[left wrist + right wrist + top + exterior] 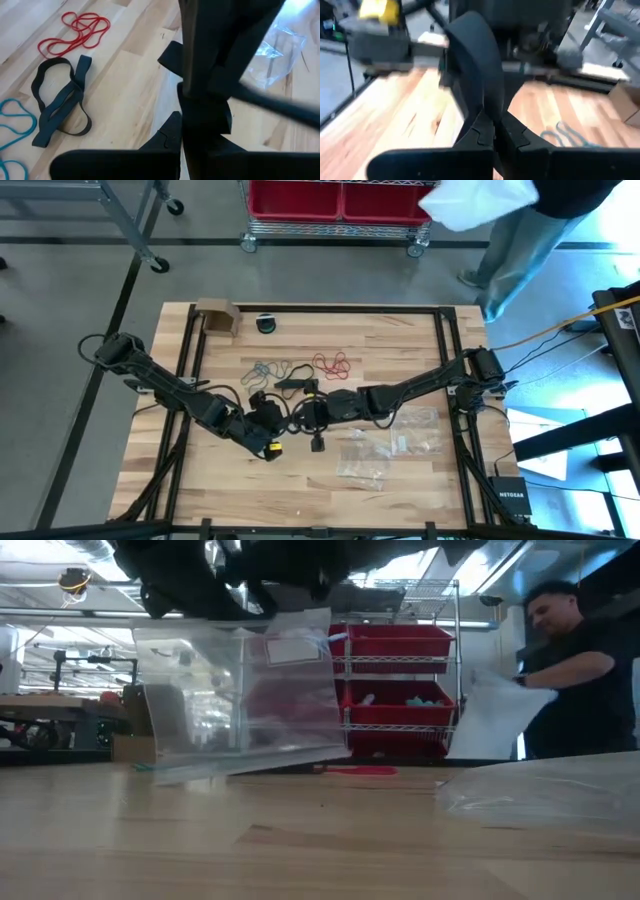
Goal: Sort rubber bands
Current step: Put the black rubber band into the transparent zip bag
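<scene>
Rubber bands (60,100): red thin loops; black wide, flat; teal thin.

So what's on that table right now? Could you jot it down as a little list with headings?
table: wooden top
red rubber bands: loose cluster, beyond the grippers
teal rubber bands: cluster, left of the red ones
black rubber bands: wide loops, between teal and red
clear plastic bags: heap on the right half; one hangs lifted under the arms
left gripper: shut, mid-table
right gripper: shut, close beside the left one
person: standing beyond the table, handling a white bag
</scene>
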{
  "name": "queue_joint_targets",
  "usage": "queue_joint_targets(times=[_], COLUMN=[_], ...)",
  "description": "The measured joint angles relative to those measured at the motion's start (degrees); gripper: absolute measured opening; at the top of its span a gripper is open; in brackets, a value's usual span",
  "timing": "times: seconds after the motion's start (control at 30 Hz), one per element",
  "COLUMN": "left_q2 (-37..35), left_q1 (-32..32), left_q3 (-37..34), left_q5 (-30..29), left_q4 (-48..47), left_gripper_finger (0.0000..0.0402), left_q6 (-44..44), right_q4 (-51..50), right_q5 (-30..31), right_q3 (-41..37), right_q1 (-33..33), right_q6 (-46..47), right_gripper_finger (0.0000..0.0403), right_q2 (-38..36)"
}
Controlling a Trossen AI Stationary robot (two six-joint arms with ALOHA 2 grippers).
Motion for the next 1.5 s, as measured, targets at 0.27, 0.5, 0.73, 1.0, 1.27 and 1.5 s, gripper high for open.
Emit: queue_joint_targets(times=[0.27, 0.5, 0.73, 1.0, 1.27, 1.5], left_q2=[0.0, 0.0, 0.1, 0.1, 0.0, 0.0], left_q1=[1.1, 2.2, 2.1, 1.9, 0.9, 0.8], left_q3=[0.0, 0.0, 0.0, 0.0, 0.1, 0.1], left_q5=[-1.7, -1.9, -1.8, -0.8, 0.5, 0.7], left_q4=[-0.2, 1.4, 3.2, 7.4, 9.7, 7.7], left_gripper_finger=[0.0, 0.0, 0.0, 0.0, 0.0, 0.0], left_q6=[-2.9, -3.9, -2.8, -3.1, -2.9, -3.9], right_q4=[-5.9, -8.6, -9.0, -9.2, -5.9, 0.8], right_q5=[0.0, 6.0, 10.3, 18.1, 21.0, 9.1], right_q3=[0.0, 0.0, 0.0, 0.0, 0.0, 0.0], right_q1=[0.9, 1.4, 1.3, 1.1, 0.3, 0.8], right_q6=[0.3, 2.0, 3.3, 5.2, 9.7, 6.3], right_gripper_finger=[0.0, 0.0, 0.0, 0.0, 0.0, 0.0], right_q2=[0.1, 1.3, 2.0, 3.2, 5.2, 5.3])
